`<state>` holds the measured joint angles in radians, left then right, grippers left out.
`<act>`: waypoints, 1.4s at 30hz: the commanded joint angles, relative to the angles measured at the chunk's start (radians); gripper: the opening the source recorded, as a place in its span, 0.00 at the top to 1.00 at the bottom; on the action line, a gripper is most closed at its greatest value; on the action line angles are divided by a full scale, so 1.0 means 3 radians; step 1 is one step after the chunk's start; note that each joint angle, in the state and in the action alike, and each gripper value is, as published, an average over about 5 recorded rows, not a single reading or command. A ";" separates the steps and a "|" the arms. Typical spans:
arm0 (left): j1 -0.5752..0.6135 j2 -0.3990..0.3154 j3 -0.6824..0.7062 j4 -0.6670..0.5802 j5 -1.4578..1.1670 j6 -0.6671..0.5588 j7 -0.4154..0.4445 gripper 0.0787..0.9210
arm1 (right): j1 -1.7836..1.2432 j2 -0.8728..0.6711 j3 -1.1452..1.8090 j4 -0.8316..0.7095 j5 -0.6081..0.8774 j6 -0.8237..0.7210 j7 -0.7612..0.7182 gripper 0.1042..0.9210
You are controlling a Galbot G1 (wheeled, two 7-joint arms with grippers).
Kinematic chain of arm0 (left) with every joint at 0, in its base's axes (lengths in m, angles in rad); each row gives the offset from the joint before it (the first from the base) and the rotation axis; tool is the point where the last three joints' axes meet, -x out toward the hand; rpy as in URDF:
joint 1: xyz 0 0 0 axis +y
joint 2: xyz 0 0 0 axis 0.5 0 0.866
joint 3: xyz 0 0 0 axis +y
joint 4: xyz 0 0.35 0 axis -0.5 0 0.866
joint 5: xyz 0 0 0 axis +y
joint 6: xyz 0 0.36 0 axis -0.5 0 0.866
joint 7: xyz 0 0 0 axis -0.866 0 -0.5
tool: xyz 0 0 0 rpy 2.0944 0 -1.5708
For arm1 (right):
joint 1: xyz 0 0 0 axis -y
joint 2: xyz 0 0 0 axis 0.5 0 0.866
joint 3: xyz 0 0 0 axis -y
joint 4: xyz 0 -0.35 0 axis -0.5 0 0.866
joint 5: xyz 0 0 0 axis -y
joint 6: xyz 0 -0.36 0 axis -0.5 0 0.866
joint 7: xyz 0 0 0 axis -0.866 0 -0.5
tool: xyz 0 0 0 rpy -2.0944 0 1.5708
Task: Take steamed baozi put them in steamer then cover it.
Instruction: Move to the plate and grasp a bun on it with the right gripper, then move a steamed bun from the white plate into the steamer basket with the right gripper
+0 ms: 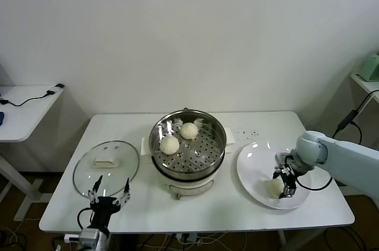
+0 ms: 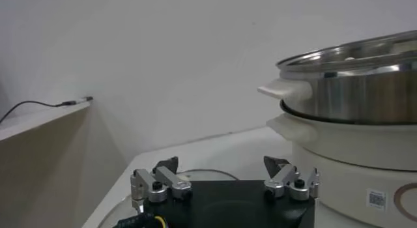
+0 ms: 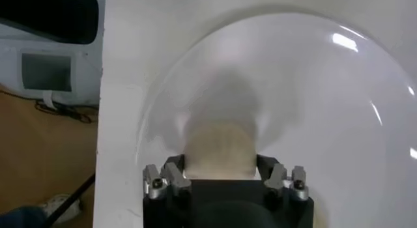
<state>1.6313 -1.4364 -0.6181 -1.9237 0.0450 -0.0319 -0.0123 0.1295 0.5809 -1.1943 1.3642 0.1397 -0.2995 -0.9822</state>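
The steamer (image 1: 188, 150) stands mid-table on its white base and holds two baozi (image 1: 189, 130) (image 1: 170, 144) on the perforated tray. A third baozi (image 1: 274, 187) lies on the white plate (image 1: 254, 162) at the right. My right gripper (image 1: 284, 183) is down on the plate, its fingers on both sides of this baozi (image 3: 220, 148). A fourth baozi is partly in view beside this gripper. The glass cover (image 1: 106, 167) lies flat at the left. My left gripper (image 1: 109, 195) is open and empty at the cover's near edge; its wrist view shows the steamer (image 2: 352, 92) beside it.
A white side table (image 1: 23, 103) with a black cable stands off to the left. Small dark specks (image 1: 249, 134) lie on the table behind the plate. A pale green object (image 1: 372, 67) sits on a shelf at the far right. The table's front edge runs just below both grippers.
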 commanded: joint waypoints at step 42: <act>0.0105 0.0064 0.0047 -0.0094 0.0021 0.0034 0.0008 0.12 | 0.1852 0.2419 -0.0947 -0.0360 -0.0262 0.2860 -0.0126 0.28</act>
<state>1.6604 -1.4201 -0.6013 -1.9569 0.0578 -0.0202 -0.0096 0.7538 1.2220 -1.4776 1.2028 0.0766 0.5084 -1.0186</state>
